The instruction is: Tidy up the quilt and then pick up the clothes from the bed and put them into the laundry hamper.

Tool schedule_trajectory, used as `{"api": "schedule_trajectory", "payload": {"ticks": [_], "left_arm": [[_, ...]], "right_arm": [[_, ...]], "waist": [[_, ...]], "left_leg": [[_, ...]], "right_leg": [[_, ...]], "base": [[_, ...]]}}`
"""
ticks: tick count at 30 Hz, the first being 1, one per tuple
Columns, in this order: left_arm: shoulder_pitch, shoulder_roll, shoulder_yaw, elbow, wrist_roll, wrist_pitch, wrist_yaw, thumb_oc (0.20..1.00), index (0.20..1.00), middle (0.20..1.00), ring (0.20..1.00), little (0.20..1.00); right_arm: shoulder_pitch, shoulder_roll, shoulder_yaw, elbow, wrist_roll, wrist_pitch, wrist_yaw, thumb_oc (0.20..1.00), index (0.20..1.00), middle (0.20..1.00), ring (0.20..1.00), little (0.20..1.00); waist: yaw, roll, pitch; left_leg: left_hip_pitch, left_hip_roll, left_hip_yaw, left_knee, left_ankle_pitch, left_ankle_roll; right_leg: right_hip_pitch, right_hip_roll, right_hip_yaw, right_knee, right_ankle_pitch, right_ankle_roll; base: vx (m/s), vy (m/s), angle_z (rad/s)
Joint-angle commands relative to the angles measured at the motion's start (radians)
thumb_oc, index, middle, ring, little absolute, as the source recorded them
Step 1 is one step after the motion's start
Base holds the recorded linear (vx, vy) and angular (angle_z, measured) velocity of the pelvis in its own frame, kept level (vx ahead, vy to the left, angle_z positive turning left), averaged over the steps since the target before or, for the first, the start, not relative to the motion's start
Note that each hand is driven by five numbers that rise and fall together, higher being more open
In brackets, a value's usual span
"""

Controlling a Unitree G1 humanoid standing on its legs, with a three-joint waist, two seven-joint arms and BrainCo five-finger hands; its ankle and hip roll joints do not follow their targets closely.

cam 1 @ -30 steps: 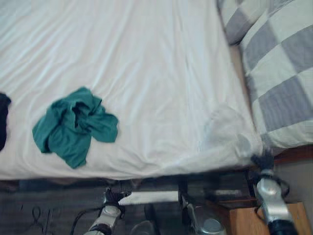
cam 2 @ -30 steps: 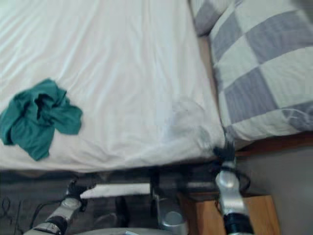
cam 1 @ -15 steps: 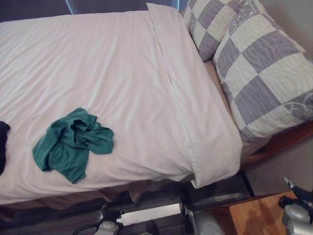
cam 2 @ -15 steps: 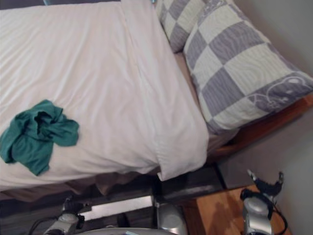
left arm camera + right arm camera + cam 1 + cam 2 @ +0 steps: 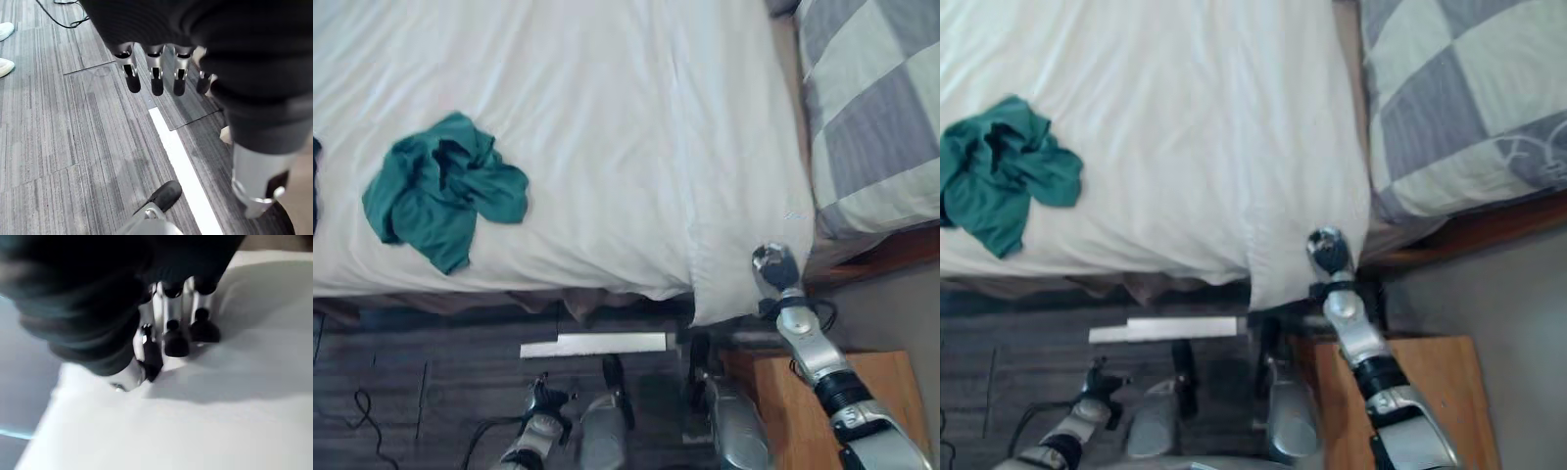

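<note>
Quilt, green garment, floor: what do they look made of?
Quilt: white woven cloth, matte, fine creases; likely cotton. Green garment: soft teal fabric, crumpled in loose folds, probably a knit. Floor: grey streaked tiles with seams, likely carpet.

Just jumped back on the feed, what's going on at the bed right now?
The right hand is up at the hanging corner of the white quilt, by the checked pillow; its wrist view shows the fingers pressed against the white fabric. The left hand hangs open over the floor, holding nothing. A green garment lies crumpled on the quilt, not yet picked up.
</note>
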Motion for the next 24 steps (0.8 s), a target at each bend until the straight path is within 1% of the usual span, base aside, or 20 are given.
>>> {"api": "schedule_trajectory", "payload": {"ticks": [1, 5, 6, 7, 9, 10, 11, 12, 13, 14, 15, 16, 17, 18, 19, 20, 21, 22, 23, 24], "left_arm": [[-0.024, 0.038, 0.006, 0.010, -0.039, -0.017, 0.037, 1.000, 1.000, 1.000, 1.000, 1.000], [-0.033, 0.048, -0.006, 0.021, -0.025, -0.016, 0.042, 1.000, 1.000, 1.000, 1.000, 1.000], [-0.035, 0.046, -0.018, 0.033, -0.005, -0.012, 0.040, 1.000, 1.000, 1.000, 1.000, 1.000], [-0.035, 0.046, -0.018, 0.033, -0.005, -0.012, 0.040, 1.000, 1.000, 1.000, 1.000, 1.000], [-0.029, 0.044, -0.029, 0.048, 0.010, -0.009, 0.034, 1.000, 1.000, 1.000, 1.000, 1.000], [-0.027, 0.047, -0.035, 0.049, 0.018, -0.009, 0.029, 1.000, 1.000, 1.000, 1.000, 1.000], [-0.019, 0.051, -0.041, 0.047, 0.029, -0.012, 0.031, 1.000, 1.000, 1.000, 1.000, 1.000], [-0.009, 0.058, -0.042, 0.046, 0.032, -0.014, 0.025, 1.000, 1.000, 1.000, 1.000, 1.000], [-0.004, 0.060, -0.042, 0.041, 0.035, -0.017, 0.021, 1.000, 1.000, 1.000, 1.000, 1.000], [-0.004, 0.060, -0.042, 0.041, 0.035, -0.017, 0.021, 1.000, 1.000, 1.000, 1.000, 1.000], [-0.010, 0.059, -0.043, 0.028, 0.029, -0.022, 0.023, 1.000, 1.000, 1.000, 1.000, 1.000], [-0.019, 0.056, -0.041, 0.007, 0.016, -0.031, 0.021, 1.000, 1.000, 1.000, 1.000, 1.000], [-0.029, 0.048, -0.034, -0.010, -0.014, -0.038, 0.026, 1.000, 1.000, 1.000, 1.000, 1.000], [-0.032, 0.037, -0.031, -0.027, -0.035, -0.051, 0.034, 1.000, 1.000, 1.000, 1.000, 1.000], [-0.032, 0.037, -0.031, -0.026, -0.035, -0.051, 0.034, 1.000, 1.000, 1.000, 1.000, 1.000], [-0.002, 0.019, -0.034, -0.033, -0.031, -0.058, 0.039, 1.000, 1.000, 1.000, 1.000, 1.000], [0.016, 0.008, -0.034, -0.033, -0.031, -0.060, 0.040, 1.000, 1.000, 1.000, 1.000, 1.000], [0.016, 0.008, -0.034, -0.033, -0.031, -0.060, 0.040, 1.000, 1.000, 1.000, 1.000, 1.000], [0.030, -0.008, -0.028, -0.010, -0.033, -0.062, 0.048, 1.000, 1.000, 1.000, 1.000, 1.000], [0.030, -0.008, -0.028, -0.010, -0.033, -0.062, 0.048, 1.000, 1.000, 1.000, 1.000, 1.000]], "right_arm": [[0.082, 0.014, 0.010, 0.053, 0.022, 0.021, -0.002, 0.200, 0.200, 0.200, 0.200, 0.200], [0.185, 0.063, 0.023, 0.278, 0.024, 0.060, 0.035, 0.200, 0.200, 0.200, 0.200, 0.200], [0.227, 0.077, 0.019, 0.388, 0.006, 0.080, 0.051, 0.200, 0.200, 0.200, 0.200, 0.200], [0.227, 0.077, 0.019, 0.389, 0.006, 0.080, 0.051, 0.200, 0.200, 0.200, 0.200, 0.200], [0.260, 0.084, 0.009, 0.495, -0.010, 0.097, 0.061, 0.200, 0.200, 0.200, 0.200, 0.200], [0.274, 0.086, 0.012, 0.528, -0.021, 0.099, 0.061, 0.674, 0.674, 0.674, 0.674, 0.674], [0.292, 0.084, 0.016, 0.551, -0.033, 0.099, 0.061, 1.000, 1.000, 1.000, 1.000, 1.000], [0.305, 0.087, 0.017, 0.582, -0.037, 0.102, 0.073, 1.000, 1.000, 1.000, 1.000, 1.000], [0.304, 0.079, 0.026, 0.609, -0.051, 0.112, 0.083, 1.000, 1.000, 1.000, 1.000, 1.000], [0.304, 0.079, 0.027, 0.609, -0.051, 0.112, 0.083, 1.000, 1.000, 1.000, 1.000, 1.000], [0.293, 0.069, 0.038, 0.606, -0.067, 0.109, 0.086, 1.000, 1.000, 1.000, 1.000, 1.000], [0.273, 0.050, 0.055, 0.613, -0.091, 0.110, 0.090, 1.000, 1.000, 1.000, 1.000, 1.000], [0.234, 0.026, 0.077, 0.618, -0.114, 0.116, 0.087, 1.000, 1.000, 1.000, 1.000, 1.000], [0.196, 0.001, 0.118, 0.606, -0.158, 0.117, 0.089, 1.000, 1.000, 1.000, 1.000, 1.000], [0.196, 0.001, 0.118, 0.606, -0.158, 0.117, 0.089, 1.000, 1.000, 1.000, 1.000, 1.000], [0.197, 0.000, 0.116, 0.586, -0.161, 0.120, 0.099, 1.000, 1.000, 1.000, 1.000, 1.000], [0.199, 0.000, 0.115, 0.575, -0.164, 0.121, 0.102, 1.000, 1.000, 1.000, 1.000, 1.000], [0.200, 0.001, 0.115, 0.575, -0.164, 0.121, 0.102, 1.000, 1.000, 1.000, 1.000, 1.000], [0.213, 0.007, 0.118, 0.571, -0.192, 0.123, 0.100, 1.000, 1.000, 1.000, 1.000, 1.000], [0.213, 0.007, 0.118, 0.571, -0.192, 0.123, 0.100, 1.000, 1.000, 1.000, 1.000, 1.000]], "waist": [[-0.013, -0.018, -0.010], [-0.028, -0.027, -0.006], [-0.039, -0.029, -0.009], [-0.039, -0.029, -0.009], [-0.046, -0.029, -0.018], [-0.047, -0.027, -0.023], [-0.049, -0.024, -0.031], [-0.050, -0.025, -0.040], [-0.045, -0.037, -0.044], [-0.046, -0.037, -0.044], [-0.039, -0.040, -0.035], [-0.025, -0.030, -0.019], [-0.007, -0.019, 0.005], [0.009, -0.012, 0.008], [0.008, -0.013, 0.006], [0.008, -0.016, -0.018], [0.006, -0.020, -0.036], [0.006, -0.021, -0.037], [-0.005, -0.026, -0.077], [-0.005, -0.026, -0.078]], "left_leg": [[-0.059, -0.034, -0.038, 0.192, -0.173, 0.050], [-0.039, -0.050, -0.031, 0.163, -0.176, 0.060], [-0.015, -0.065, -0.027, 0.126, -0.169, 0.065], [-0.014, -0.066, -0.027, 0.125, -0.168, 0.065], [0.006, -0.081, -0.028, 0.067, -0.142, 0.068], [0.014, -0.082, -0.031, 0.045, -0.128, 0.069], [0.021, -0.081, -0.032, 0.024, -0.115, 0.070], [0.029, -0.086, -0.030, 0.014, -0.115, 0.071], [0.009, -0.105, -0.036, 0.066, -0.125, 0.062], [0.009, -0.105, -0.037, 0.067, -0.125, 0.062], [-0.043, -0.108, -0.042, 0.167, -0.128, 0.042], [-0.101, -0.087, -0.044, 0.277, -0.074, -0.009], [-0.144, -0.085, -0.075, 0.374, -0.003, -0.076], [-0.154, -0.084, -0.141, 0.401, -0.009, -0.091], [-0.156, -0.086, -0.141, 0.398, -0.006, -0.090], [-0.109, 0.015, -0.139, 0.338, -0.053, -0.056], [-0.064, 0.067, -0.131, 0.263, -0.059, -0.049], [-0.063, 0.065, -0.129, 0.259, -0.056, -0.049], [0.024, 0.163, -0.147, 0.055, -0.007, -0.054], [0.025, 0.162, -0.147, 0.051, -0.004, -0.054]], "right_leg": [[0.015, -0.089, 0.041, 0.107, -0.145, 0.061], [0.028, -0.097, 0.052, 0.089, -0.133, 0.070], [0.046, -0.102, 0.054, 0.063, -0.113, 0.079], [0.047, -0.102, 0.054, 0.063, -0.113, 0.079], [0.054, -0.100, 0.059, 0.046, -0.101, 0.087], [0.051, -0.091, 0.063, 0.058, -0.106, 0.088], [0.055, -0.072, 0.069, 0.076, -0.117, 0.089], [0.071, -0.058, 0.072, 0.072, -0.125, 0.090], [0.149, -0.054, 0.045, -0.016, -0.152, 0.072], [0.149, -0.054, 0.044, -0.016, -0.152, 0.072], [0.164, -0.051, 0.055, -0.036, -0.164, 0.055], [0.174, -0.043, 0.064, -0.058, -0.173, 0.034], [0.186, -0.037, 0.069, -0.074, -0.169, 0.018], [0.184, -0.053, 0.069, -0.087, -0.155, 0.022], [0.182, -0.055, 0.068, -0.088, -0.153, 0.022], [0.175, -0.113, 0.055, -0.083, -0.133, 0.045], [0.177, -0.138, 0.055, -0.084, -0.128, 0.060], [0.176, -0.140, 0.055, -0.086, -0.127, 0.060], [0.187, -0.191, 0.052, -0.080, -0.120, 0.097], [0.186, -0.191, 0.052, -0.081, -0.119, 0.097]], "base": [[-0.05, 0.037, -0.06], [-0.03, 0.055, -0.02], [-0.01, 0.066, 0.03], [-0.02, 0.066, 0.05], [-0.02, 0.031, 0.02], [-0.04, -0.003, 0.01], [-0.02, -0.017, 0.08], [-0.01, -0.066, 0.14], [0.01, -0.054, 0.08], [-0.03, -0.064, 0.06], [-0.09, 0.006, 0.09], [-0.18, 0.054, 0.19], [-0.25, 0.203, 0.20], [-0.19, 0.185, 0.02], [-0.13, 0.328, -0.27], [-0.01, 0.327, -0.32], [-0.01, 0.326, -0.11], [0.04, 0.504, 0.17], [0.03, 0.368, 0.24], [0.00, 0.794, 0.32]]}}
